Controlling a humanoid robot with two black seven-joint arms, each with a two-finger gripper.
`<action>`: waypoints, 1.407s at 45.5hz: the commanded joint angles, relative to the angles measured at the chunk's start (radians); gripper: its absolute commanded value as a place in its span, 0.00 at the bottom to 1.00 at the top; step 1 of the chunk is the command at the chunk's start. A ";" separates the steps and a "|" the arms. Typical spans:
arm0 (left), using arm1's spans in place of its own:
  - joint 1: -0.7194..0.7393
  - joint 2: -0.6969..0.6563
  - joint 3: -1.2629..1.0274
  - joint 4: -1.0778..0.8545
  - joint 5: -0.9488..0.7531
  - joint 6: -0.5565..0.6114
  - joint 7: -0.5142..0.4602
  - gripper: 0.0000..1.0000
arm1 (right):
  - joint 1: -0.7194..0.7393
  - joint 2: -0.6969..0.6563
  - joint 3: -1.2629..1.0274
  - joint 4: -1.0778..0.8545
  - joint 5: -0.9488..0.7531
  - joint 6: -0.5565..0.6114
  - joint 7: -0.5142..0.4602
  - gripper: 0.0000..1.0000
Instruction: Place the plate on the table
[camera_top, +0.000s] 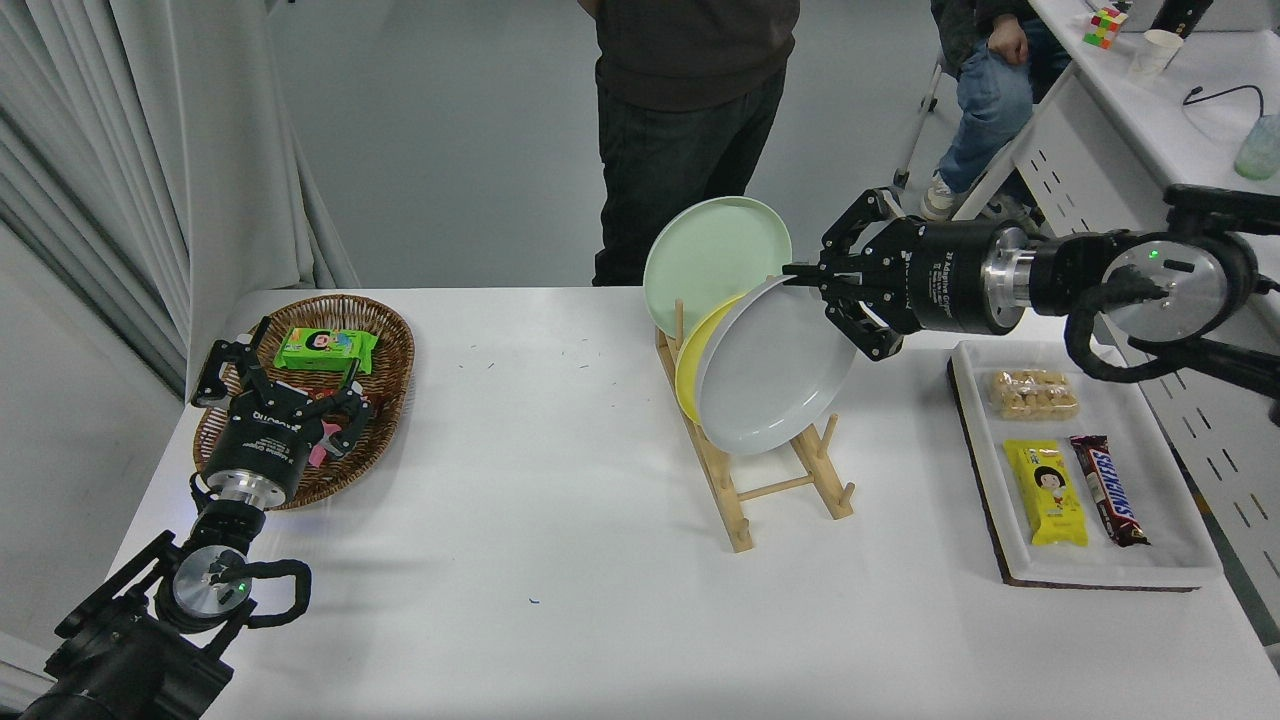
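One plate (775, 375), grey, hangs tilted above the rack (770, 480), its top rim pinched by the right gripper (812, 283); left gripper (285, 385), fingers spread, rests over the basket (385, 340).

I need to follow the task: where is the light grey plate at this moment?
In the head view, the grey plate is right of centre, held at its upper rim by the right end effector, above the wooden rack, overlapping the yellow plate.
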 joint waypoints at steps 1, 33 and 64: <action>0.000 0.000 0.000 0.000 -0.001 0.000 0.000 0.98 | 0.105 -0.009 -0.056 0.001 0.081 0.031 -0.013 0.00; 0.000 0.000 0.000 0.000 0.001 0.000 0.000 0.98 | 0.330 0.029 -0.129 -0.005 0.304 0.029 -0.039 0.00; 0.000 0.000 0.000 0.000 0.001 0.000 0.000 0.98 | 0.356 0.091 -0.148 -0.019 0.370 -0.024 -0.107 0.00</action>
